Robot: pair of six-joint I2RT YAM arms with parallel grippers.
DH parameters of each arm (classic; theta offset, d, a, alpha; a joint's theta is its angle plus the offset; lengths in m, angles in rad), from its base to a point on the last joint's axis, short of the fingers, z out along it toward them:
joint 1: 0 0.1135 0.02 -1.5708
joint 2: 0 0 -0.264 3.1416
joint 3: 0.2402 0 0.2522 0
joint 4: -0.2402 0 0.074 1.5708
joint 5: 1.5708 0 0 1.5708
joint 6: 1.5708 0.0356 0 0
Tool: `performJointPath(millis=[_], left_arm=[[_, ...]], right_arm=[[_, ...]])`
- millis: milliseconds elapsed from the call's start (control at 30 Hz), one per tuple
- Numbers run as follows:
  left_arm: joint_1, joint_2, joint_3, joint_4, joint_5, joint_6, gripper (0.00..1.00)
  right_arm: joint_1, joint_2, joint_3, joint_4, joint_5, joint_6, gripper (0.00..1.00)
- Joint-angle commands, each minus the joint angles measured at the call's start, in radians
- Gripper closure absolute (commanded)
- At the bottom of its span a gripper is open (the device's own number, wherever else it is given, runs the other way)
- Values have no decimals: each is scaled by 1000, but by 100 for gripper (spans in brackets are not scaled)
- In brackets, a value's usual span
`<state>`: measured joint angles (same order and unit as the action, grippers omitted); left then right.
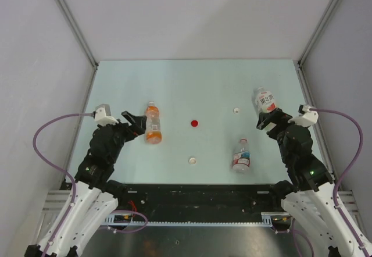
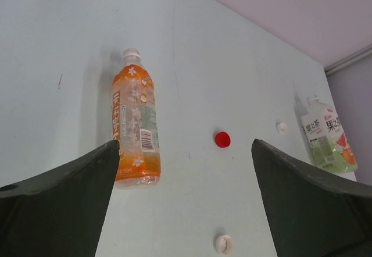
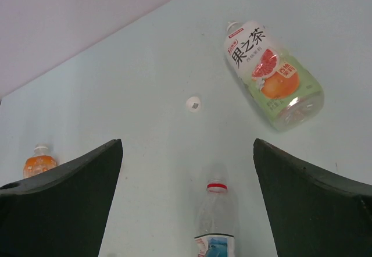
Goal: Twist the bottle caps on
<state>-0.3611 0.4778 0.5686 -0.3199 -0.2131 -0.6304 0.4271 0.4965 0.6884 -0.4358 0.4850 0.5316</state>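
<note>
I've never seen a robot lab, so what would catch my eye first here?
A bright red cap sits alone in the middle of the table, the orange bottle to its left beside the open left hand. On the right, the white-label bottle is ahead of the open right hand, and the red-and-white-label bottle sits nearer the front edge.

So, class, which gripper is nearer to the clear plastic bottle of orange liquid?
Left. The left gripper is open just beside the clear plastic bottle of orange liquid, on its left; the right gripper is far off on the bottle's right side.
</note>
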Motion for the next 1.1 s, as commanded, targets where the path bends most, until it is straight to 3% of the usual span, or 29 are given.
performJointPath(millis=[0,233,500,800,1067], left_arm=[[-4,45,36,5,-34,-18,1],[-4,125,42,5,-28,-2,0],[-22,337,116,19,143,40,1],[-244,579,253,25,111,111,1],[-344,703,266,21,220,135,0]], right_arm=[[-1,-3,0,38,-18,-29,1],[-2,14,-20,62,-50,-85,1],[-3,70,-20,54,-112,-71,1],[-5,65,-20,42,-124,-69,1],[-9,116,-20,54,-185,-86,1]])
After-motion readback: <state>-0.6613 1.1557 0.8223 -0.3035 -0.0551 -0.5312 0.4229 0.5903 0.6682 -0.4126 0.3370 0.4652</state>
